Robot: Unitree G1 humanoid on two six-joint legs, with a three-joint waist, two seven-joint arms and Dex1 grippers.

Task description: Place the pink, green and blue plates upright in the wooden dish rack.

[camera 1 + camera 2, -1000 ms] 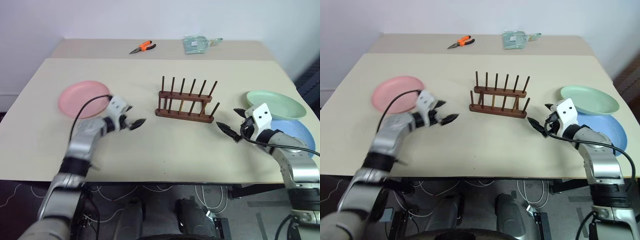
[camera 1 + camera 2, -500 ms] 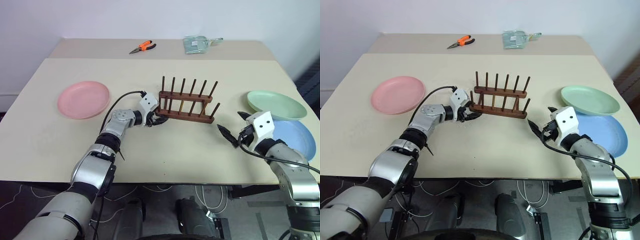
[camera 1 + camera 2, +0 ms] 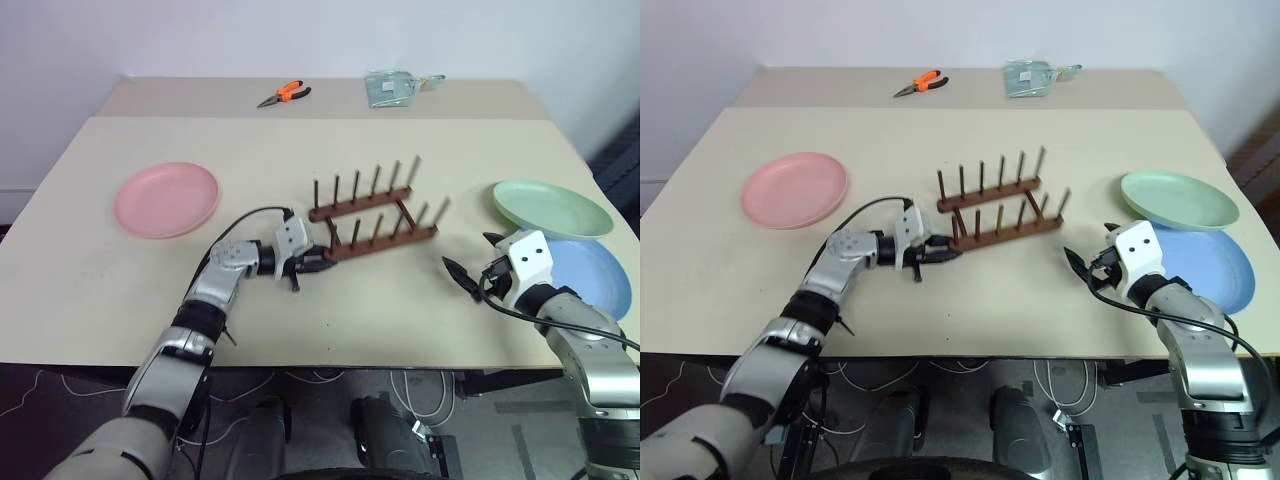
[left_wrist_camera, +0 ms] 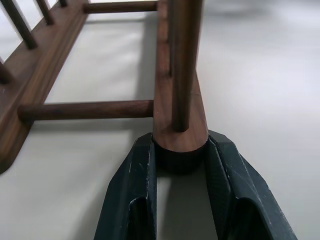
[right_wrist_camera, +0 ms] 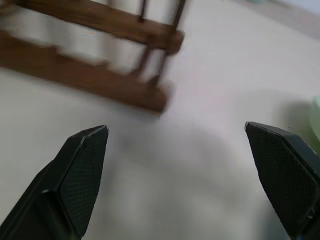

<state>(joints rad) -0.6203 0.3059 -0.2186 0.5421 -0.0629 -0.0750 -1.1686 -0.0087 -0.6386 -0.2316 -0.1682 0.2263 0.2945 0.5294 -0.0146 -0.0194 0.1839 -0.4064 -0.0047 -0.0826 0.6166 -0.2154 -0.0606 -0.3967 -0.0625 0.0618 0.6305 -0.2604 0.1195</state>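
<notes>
Left wrist view: left tool clamping the wooden dish rack rail end, repositioning it; right tool waiting wide open, plates next.

Plates: three — pink plate, green plate, blue plate
Dish racks: one wooden dish rack
Pliers: one pair, orange-handled pliers
Grippers: two — left gripper, right gripper

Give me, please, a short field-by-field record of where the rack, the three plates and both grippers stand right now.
rack: wooden dish rack, mid-table, angled, no plates in it
left gripper: shut on the end of the rack's near rail
right gripper: open, holding nothing, beside the rack
pink plate: flat on the table, robot's left
green plate: flat, robot's right
blue plate: flat, nearer the robot than the green one
far edge: orange-handled pliers
</notes>
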